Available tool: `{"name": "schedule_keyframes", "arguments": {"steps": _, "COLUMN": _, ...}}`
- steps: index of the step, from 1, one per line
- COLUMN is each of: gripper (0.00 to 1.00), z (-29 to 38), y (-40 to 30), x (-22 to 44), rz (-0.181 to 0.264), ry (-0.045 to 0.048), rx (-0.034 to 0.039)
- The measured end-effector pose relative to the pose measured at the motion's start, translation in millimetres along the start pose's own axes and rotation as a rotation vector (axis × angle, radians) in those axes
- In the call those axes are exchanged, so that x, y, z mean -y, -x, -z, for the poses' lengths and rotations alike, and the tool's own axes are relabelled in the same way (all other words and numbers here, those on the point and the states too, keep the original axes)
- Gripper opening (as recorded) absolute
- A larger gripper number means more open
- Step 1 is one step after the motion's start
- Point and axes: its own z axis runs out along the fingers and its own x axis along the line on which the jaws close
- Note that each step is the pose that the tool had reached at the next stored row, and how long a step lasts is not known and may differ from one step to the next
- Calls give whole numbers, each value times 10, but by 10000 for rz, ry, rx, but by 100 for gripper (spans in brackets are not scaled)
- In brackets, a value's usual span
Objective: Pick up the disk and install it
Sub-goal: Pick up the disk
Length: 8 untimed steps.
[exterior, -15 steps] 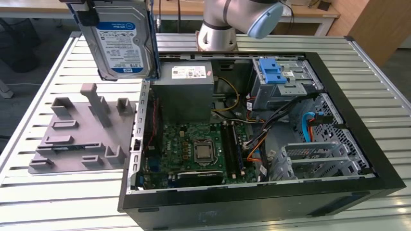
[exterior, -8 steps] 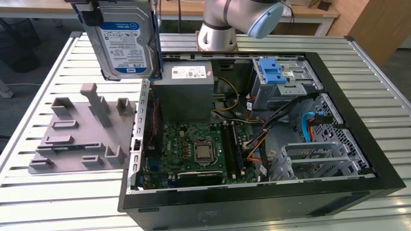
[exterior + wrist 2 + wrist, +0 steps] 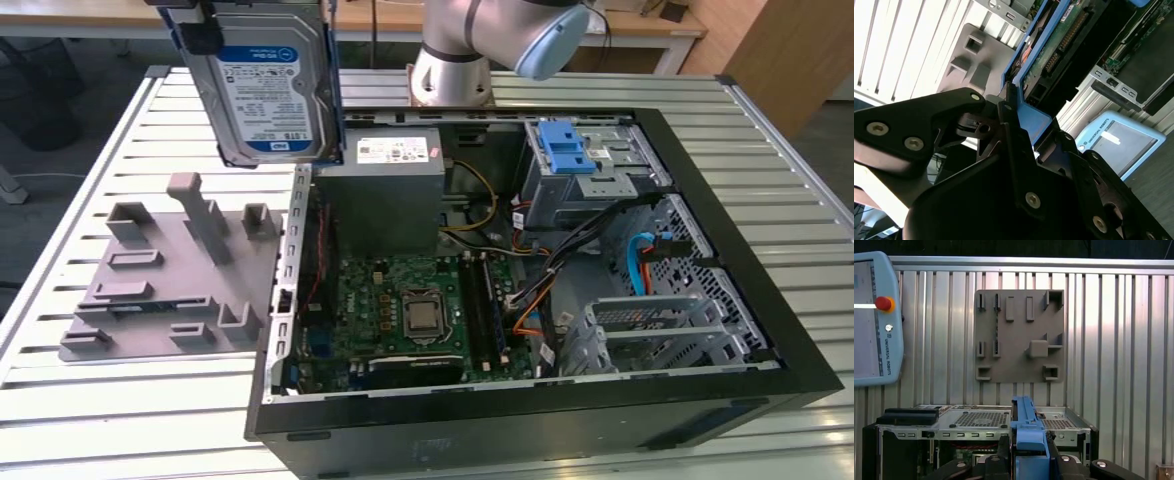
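The disk (image 3: 267, 85), a dark metal drive with a blue-and-white label and blue side rails, hangs upright in the air. It is above the table, between the grey fixture plate (image 3: 174, 270) and the open computer case (image 3: 534, 400), at the exterior view's upper left. My gripper (image 3: 254, 8) is shut on its top edge and is mostly cut off by the frame. In the second wrist view the black fingers (image 3: 966, 102) clamp the disk's blue rail (image 3: 1034, 120). In the first wrist view the disk's rail (image 3: 1026, 425) rises between the gripper's fingers (image 3: 1074, 465).
The case lies open with its motherboard (image 3: 414, 310), power supply (image 3: 380, 190), drive cage with a blue latch (image 3: 574, 150) and a grey cage (image 3: 661, 325). The arm's base (image 3: 454, 60) stands behind the case. A teach pendant (image 3: 874, 320) lies on the slatted table (image 3: 1114, 340).
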Motion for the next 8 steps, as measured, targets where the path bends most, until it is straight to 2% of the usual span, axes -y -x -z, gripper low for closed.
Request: {"name": "schedule_keyframes", "arguments": {"steps": 8, "gripper": 36, "z": 0, "y": 0, "x": 69, "rz": 0, "ry": 0, "rx": 0}}
